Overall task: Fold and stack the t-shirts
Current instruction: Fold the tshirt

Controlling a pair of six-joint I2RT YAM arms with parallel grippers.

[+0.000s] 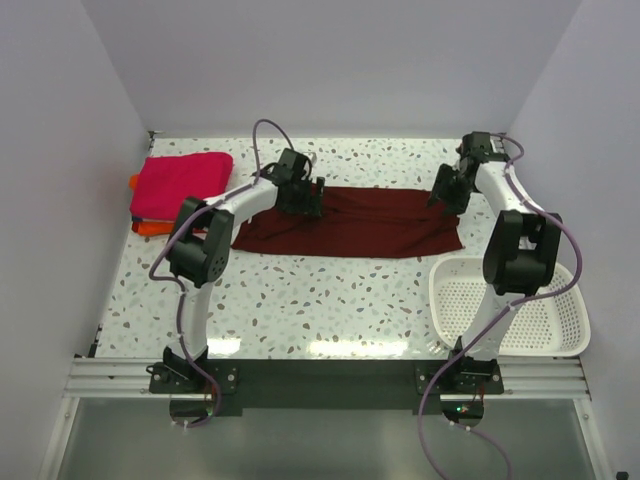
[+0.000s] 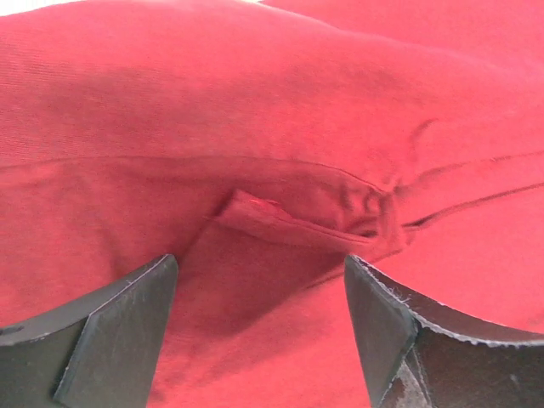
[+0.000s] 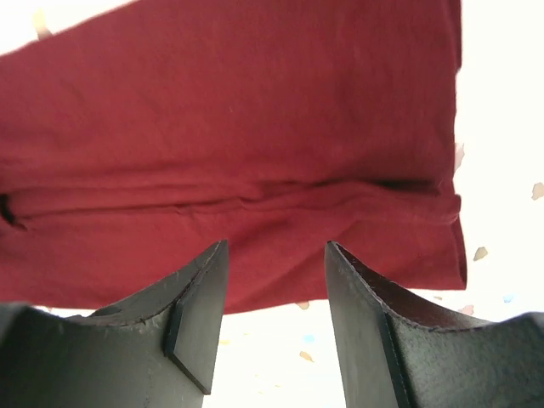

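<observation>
Top external, maroon t-shirt [image 1: 370, 222]: long folded band, flat, just beyond-left of basket [image 1: 575, 300].
Handling: probably light, limp; pinch doubled edges.
Left gripper [image 2: 259, 280]: fingers apart above cloth.
Right gripper [image 3: 276, 285]: fingers apart, empty, nearest basket.

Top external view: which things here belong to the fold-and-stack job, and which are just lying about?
Part of the job:
- maroon t-shirt, spread flat mid-table
- pink t-shirt, folded, at the far left
- orange t-shirt, folded, showing under the pink one

Just lying about:
- white slotted basket, near right, nothing in it
</observation>
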